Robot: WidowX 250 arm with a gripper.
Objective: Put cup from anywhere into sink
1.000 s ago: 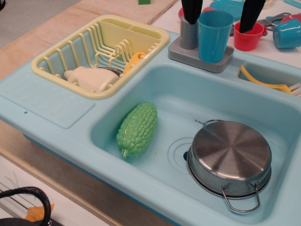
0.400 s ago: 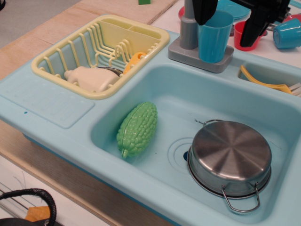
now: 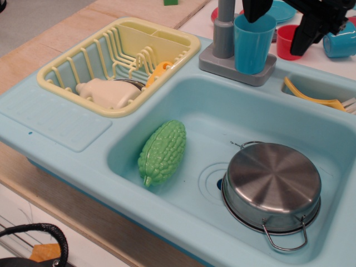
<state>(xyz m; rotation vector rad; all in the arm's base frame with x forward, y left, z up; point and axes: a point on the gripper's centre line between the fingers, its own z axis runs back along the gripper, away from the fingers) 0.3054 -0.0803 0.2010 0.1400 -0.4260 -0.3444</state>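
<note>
The tall blue cup (image 3: 253,44) stands upright on the grey faucet base (image 3: 222,65) at the back rim of the pale-blue sink (image 3: 61,125), outside the basin. My gripper (image 3: 275,35) is open at the top edge. Its left finger (image 3: 256,10) is over the cup's rim. Its right finger (image 3: 309,30) is apart from the cup, in front of the red cup (image 3: 286,43). It holds nothing.
The basin holds a green bitter gourd (image 3: 162,151) and an upturned steel pot (image 3: 272,186) over the drain. A pale-yellow dish rack (image 3: 119,61) with items sits at left. A small blue handled cup (image 3: 339,39) lies far right. A yellow utensil (image 3: 311,95) lies in the side compartment.
My gripper has shifted right and tilted; its left finger went from in front of the faucet post to over the cup's rim. The cup has not moved.
</note>
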